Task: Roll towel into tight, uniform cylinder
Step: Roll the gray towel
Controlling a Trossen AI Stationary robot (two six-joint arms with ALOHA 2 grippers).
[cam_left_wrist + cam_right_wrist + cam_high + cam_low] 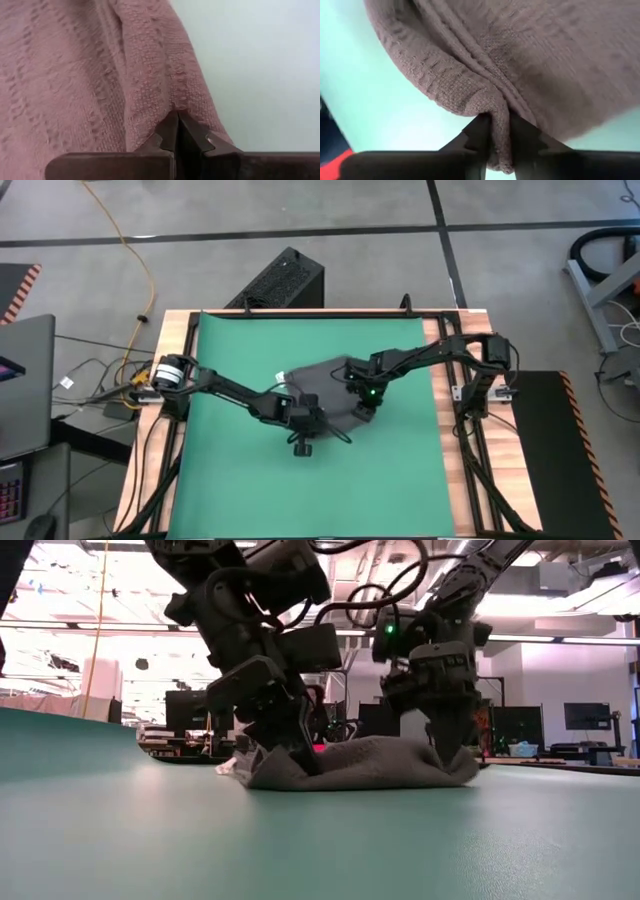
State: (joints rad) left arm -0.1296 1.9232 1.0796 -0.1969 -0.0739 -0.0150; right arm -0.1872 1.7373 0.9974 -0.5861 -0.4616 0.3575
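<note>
On the green mat (400,480), both tools, left (176,117) and right (496,125), pinch the towel (335,380).

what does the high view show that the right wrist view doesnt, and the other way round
Only the high view: both arms meeting over the towel, the left tool at its near-left edge, the full green mat on the wooden table, and the floor around it.

Only the right wrist view: the right tool close up, a thick fold of the towel's hem pinched between its fingers, and the cloth's ribbed weave.

Both: the towel lying on the green mat with the right tool at its edge.
</note>
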